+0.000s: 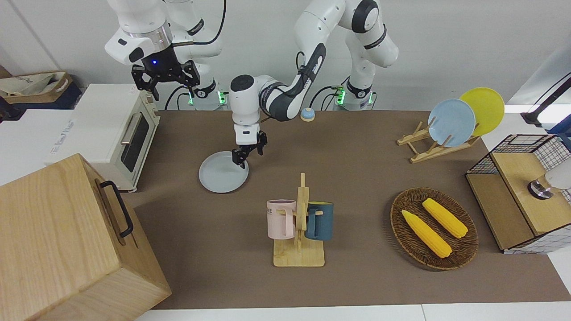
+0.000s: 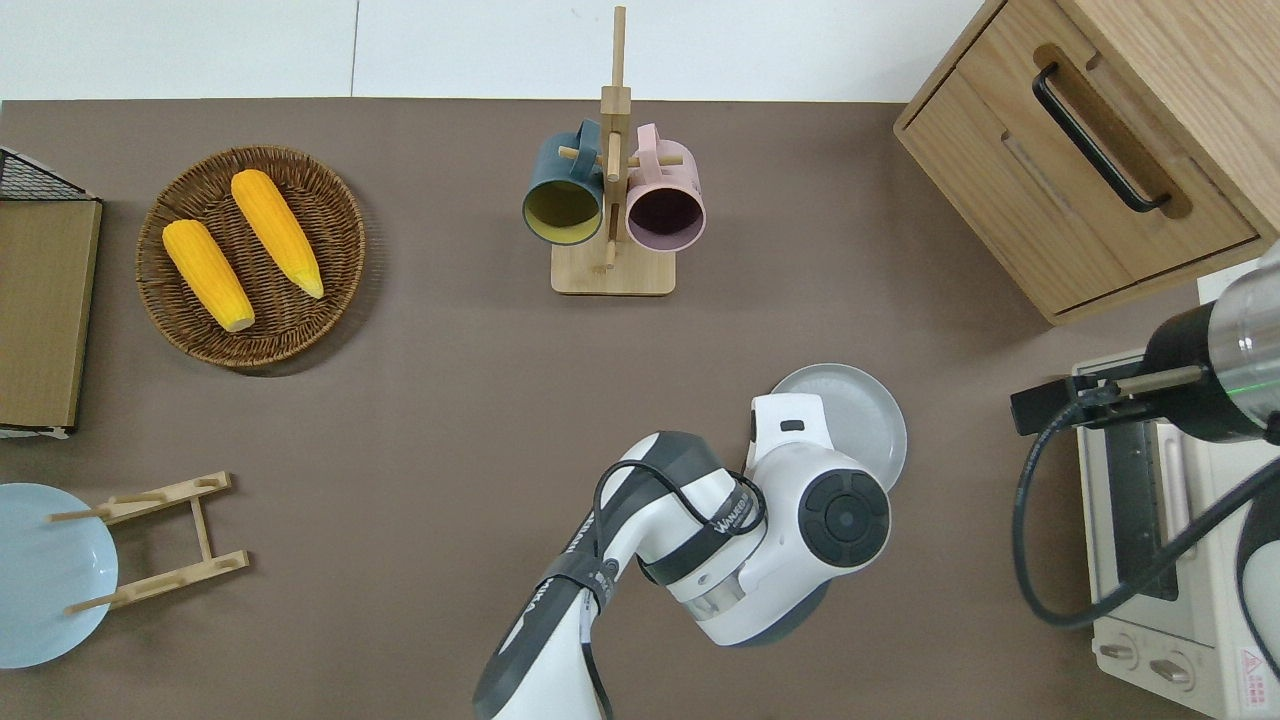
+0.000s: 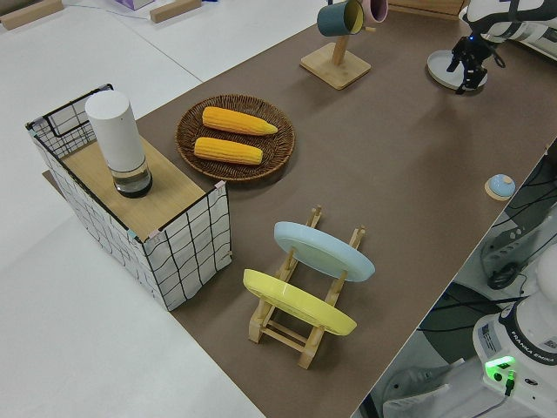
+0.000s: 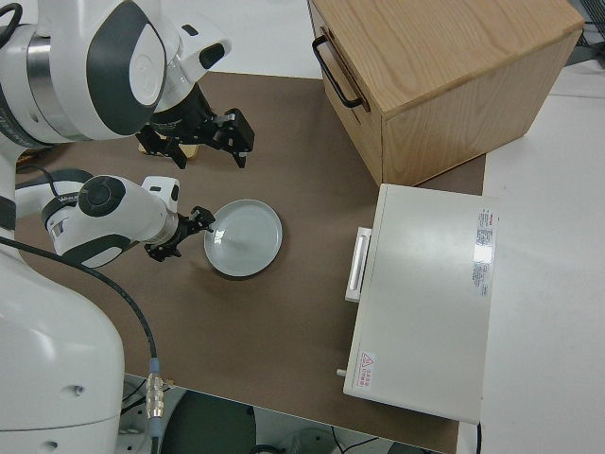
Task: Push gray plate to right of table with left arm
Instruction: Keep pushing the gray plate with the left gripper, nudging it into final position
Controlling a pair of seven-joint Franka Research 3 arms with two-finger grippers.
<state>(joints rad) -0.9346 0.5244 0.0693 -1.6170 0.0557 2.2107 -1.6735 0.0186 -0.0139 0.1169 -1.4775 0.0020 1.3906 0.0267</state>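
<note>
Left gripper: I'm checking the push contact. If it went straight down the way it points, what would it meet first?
The left gripper points down at the rim of the gray plate, at the edge toward the left arm's end, so probably that rim; touching or not is unclear.

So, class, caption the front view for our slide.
Left gripper at the gray plate's rim, beside the toaster oven; right arm parked.

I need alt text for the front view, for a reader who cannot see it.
The left gripper is down at the rim of the gray plate on the brown table, near a toaster oven. The right arm is parked.
</note>
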